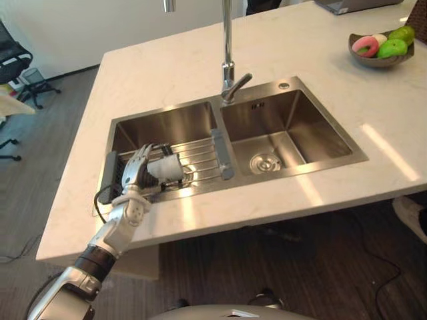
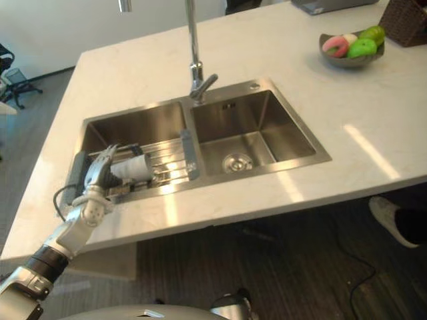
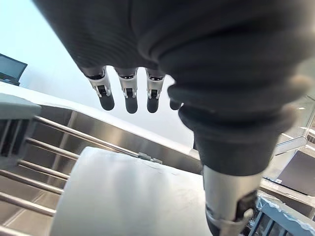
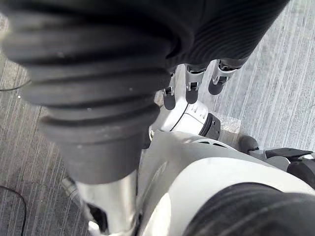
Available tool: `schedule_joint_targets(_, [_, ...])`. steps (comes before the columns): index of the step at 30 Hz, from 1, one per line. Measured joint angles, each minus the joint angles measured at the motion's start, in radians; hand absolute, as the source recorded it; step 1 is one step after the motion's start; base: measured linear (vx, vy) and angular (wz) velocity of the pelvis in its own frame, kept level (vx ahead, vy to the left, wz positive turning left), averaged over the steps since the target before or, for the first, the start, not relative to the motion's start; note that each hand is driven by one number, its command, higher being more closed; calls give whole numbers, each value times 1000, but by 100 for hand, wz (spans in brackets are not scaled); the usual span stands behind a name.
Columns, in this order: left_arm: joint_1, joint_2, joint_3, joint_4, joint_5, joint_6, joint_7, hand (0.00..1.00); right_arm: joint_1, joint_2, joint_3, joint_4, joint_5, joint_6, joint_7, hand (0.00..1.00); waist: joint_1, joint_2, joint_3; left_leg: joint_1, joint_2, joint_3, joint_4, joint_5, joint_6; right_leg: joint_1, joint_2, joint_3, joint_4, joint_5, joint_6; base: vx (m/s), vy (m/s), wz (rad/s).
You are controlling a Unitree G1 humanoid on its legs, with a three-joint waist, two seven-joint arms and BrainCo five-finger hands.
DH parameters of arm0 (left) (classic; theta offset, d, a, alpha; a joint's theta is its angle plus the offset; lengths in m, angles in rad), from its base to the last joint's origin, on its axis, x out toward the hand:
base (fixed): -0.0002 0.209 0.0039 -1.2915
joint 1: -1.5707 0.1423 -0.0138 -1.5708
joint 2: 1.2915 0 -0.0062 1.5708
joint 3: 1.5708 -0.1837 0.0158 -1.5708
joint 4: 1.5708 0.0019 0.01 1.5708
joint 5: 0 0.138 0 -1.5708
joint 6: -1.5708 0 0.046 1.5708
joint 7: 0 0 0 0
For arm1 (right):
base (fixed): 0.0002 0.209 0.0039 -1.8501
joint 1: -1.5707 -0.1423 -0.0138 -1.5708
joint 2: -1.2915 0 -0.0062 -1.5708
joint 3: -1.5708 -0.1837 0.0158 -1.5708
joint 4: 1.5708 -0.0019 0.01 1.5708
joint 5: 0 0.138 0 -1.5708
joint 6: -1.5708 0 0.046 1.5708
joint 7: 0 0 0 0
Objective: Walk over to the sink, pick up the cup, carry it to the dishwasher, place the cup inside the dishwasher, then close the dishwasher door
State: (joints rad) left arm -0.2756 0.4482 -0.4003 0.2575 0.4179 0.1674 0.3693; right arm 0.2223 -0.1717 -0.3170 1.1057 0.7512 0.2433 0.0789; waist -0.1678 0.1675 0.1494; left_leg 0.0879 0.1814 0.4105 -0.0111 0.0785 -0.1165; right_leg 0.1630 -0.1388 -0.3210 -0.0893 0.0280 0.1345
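White stone counter holds a steel sink — grey floor beyond.

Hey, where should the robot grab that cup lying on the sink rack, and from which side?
Probably round its curved side wall, mid-length, coming from above on the robot's left. The cup lies on its side across the rack bars, wall facing up, and the open left hand is beside the cup's left end.

White wall, grey plank floor, pale stone counter, black office chair left.
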Motion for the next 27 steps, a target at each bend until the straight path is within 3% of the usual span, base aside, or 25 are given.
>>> schedule_joint_targets(9, [0, -23, 4, 28, 25, 30, -37, 0, 0, -11, 2, -1, 0, -6, 4, 0, -1, 9, 3, -26, -5, 0, 0, 17, 5, -25, -9, -20, 0, 3, -4, -66, 2, 1])
schedule_joint_targets(14, [-2, -29, 10, 33, 38, 52, -34, 0, 2, -19, 33, -19, 5, -9, 1, 0, -4, 14, 0, -28, -8, 0, -1, -11, 25, -26, -12, -23, 0, 17, 3, 0, 0, 0])
schedule_joint_targets(18, [-2, -29, 10, 39, 34, 55, -31, 0, 5, -28, 50, -28, 8, -8, 2, 0, -7, 17, 0, -26, -1, -2, -1, -18, 15, -26, -6, -23, 0, 25, 2, 29, -15, -3])
schedule_joint_targets(27, [-2, -28, 63, 49, -74, 68, 35, 0, 3, -28, 68, -28, 11, -8, 0, 0, -15, 13, 7, -17, 1, 5, 0, -14, 1, -26, -3, -22, 0, 24, 2, 25, -9, -4])
